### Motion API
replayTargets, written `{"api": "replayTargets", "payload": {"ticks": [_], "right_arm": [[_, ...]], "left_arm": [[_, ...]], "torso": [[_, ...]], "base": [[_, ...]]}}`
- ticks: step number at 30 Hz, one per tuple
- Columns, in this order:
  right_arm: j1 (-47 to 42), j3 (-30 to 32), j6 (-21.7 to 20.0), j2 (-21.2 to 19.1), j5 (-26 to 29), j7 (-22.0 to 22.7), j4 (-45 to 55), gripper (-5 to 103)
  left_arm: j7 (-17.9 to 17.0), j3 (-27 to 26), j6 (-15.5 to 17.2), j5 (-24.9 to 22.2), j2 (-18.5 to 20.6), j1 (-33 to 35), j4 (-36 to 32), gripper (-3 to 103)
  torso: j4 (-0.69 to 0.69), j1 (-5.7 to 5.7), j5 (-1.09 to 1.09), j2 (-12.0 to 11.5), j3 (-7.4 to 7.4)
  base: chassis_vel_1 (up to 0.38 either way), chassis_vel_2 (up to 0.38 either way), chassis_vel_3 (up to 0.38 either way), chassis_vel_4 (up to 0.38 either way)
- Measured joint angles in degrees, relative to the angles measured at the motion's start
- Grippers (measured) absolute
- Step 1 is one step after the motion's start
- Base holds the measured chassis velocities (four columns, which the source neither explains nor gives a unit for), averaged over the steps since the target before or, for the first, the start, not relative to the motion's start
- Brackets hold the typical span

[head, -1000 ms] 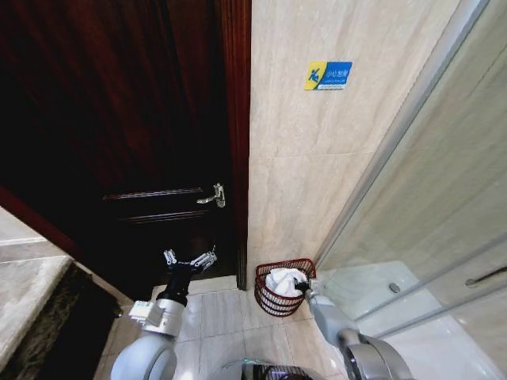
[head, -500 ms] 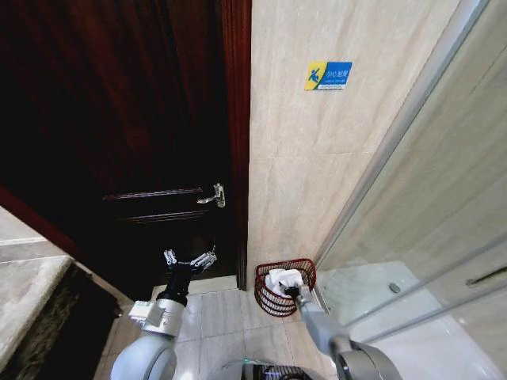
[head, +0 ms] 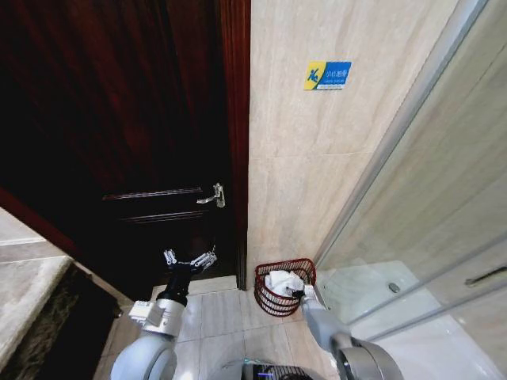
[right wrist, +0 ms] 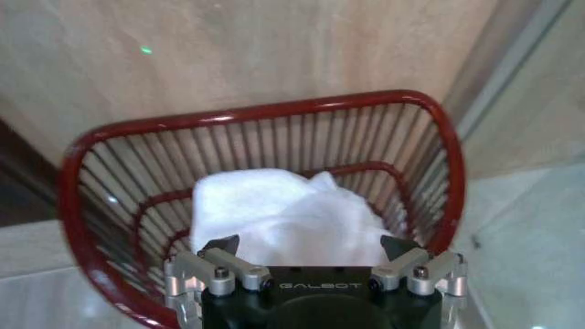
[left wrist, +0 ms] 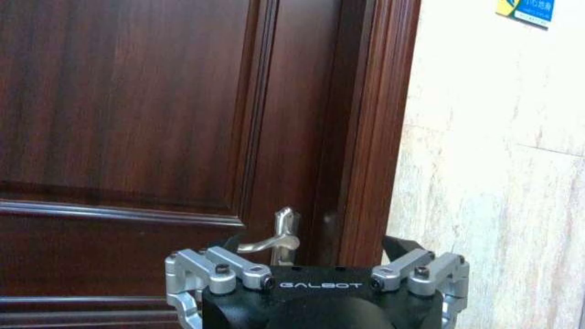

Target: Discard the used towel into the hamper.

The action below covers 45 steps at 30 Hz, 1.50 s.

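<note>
Hamper (head: 284, 286): red ribbed basket on the tiled floor (head: 226, 317), set in the corner between the beige wall (head: 301, 166) and the glass shower panel (head: 428, 214), just right of the dark wooden door (head: 127, 119). Through my right wrist view I see its rim (right wrist: 265, 113) and slatted sides clearly; the white towel (right wrist: 283, 216) lies bunched inside, filling the middle and sitting below the rim. From the head view the towel (head: 282, 283) shows as a white heap in the basket.

Right gripper (head: 302, 294): at the near rim of the hamper, just above the towel. Its fingers (right wrist: 402, 248) stand wide apart with nothing between them; the towel lies loose beneath.

Left gripper (head: 189, 260): held up in front of the door, near the metal door handle (head: 215, 195), well apart from the hamper. Fingers (left wrist: 416, 264) spread wide, holding nothing.

Blue and yellow sign (head: 327, 75) on the wall above the hamper.

Against half a second ago: right gripper has shifted slightly to the right along the rim; a second ago it sat farther right again. Towel stays in the hamper throughout. Left arm has not moved.
</note>
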Motion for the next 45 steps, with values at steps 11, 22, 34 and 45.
{"api": "replayTargets", "payload": {"ticks": [11, 22, 34, 45], "right_arm": [[-3.87, -0.38, 7.97, 0.12, 2.58, -11.48, 3.46, 100], [-26.91, -0.17, 4.71, -5.22, 9.67, -3.21, 42.57, 100], [-54.63, 4.53, -4.4, -4.9, 8.59, 1.6, 90.61, 100], [-71.01, 5.76, -1.61, 2.34, -1.26, 1.9, 112.0, 100]], "left_arm": [[0.0, 0.0, 0.0, 0.0, 0.0, 0.0, 0.0, 100], [0.0, 0.0, 0.0, 0.0, 0.0, 0.0, 0.0, 100], [0.0, 0.0, 0.0, 0.0, 0.0, 0.0, 0.0, 100], [0.0, 0.0, 0.0, 0.0, 0.0, 0.0, 0.0, 100]], "torso": [[0.01, 0.0, 0.01, 0.0, 0.0], [0.0, -0.01, -0.01, 0.0, -0.01], [0.01, -0.01, 0.01, 0.01, -0.01], [0.0, -0.01, -0.01, 0.01, -0.01]], "base": [[0.0, 0.0, 0.0, 0.0], [0.0, 0.0, 0.0, 0.0], [0.0, 0.0, 0.0, 0.0], [0.0, 0.0, 0.0, 0.0]]}}
